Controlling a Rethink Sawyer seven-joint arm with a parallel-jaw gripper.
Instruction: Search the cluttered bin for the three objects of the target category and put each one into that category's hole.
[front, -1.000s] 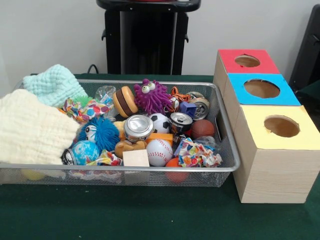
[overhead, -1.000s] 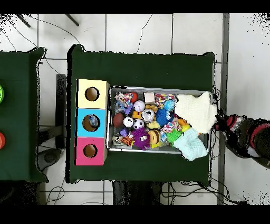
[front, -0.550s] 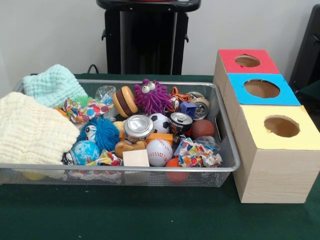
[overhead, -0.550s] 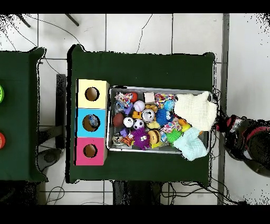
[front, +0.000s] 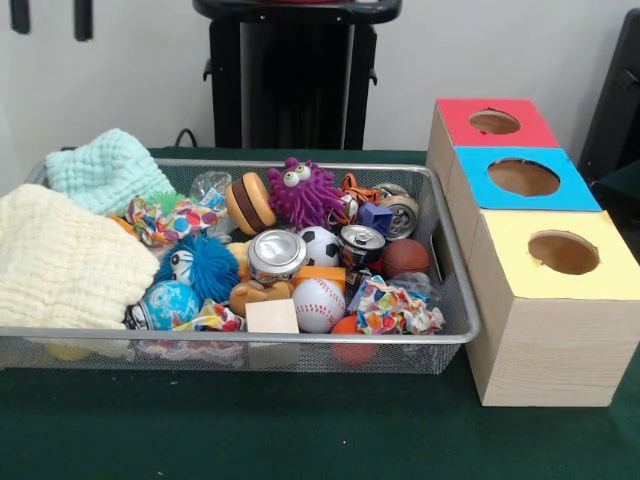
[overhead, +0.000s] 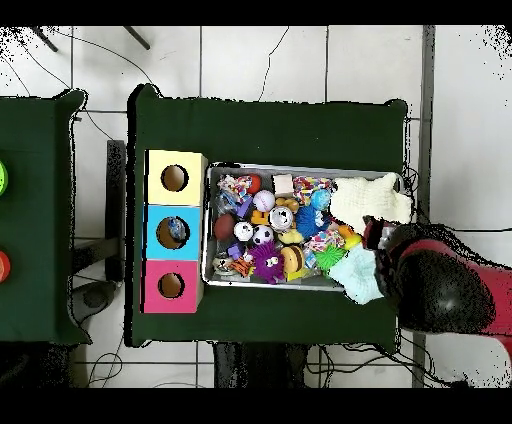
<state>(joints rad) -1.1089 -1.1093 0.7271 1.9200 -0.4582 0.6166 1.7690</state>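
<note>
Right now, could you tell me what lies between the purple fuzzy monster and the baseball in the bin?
In the front view, a small soccer ball lies between the purple monster and the baseball, with a silver can just beside that line.

Green-clothed table (overhead: 270, 125) carries a wire mesh bin (overhead: 304, 170) packed with clutter. Three boxes stand in a column touching the bin's left side: yellow box (overhead: 175, 178) on top, blue box (overhead: 172, 233) in the middle, pink box (overhead: 170, 286) at the bottom, each with a round hole. Cream cloth (overhead: 368, 199) and mint cloth (overhead: 357, 275) lie at the bin's right end. Red and black arm (overhead: 440, 288) covers that end's lower corner. Purple spiky toy (overhead: 266, 262) sits near the bin's lower wall.
</note>
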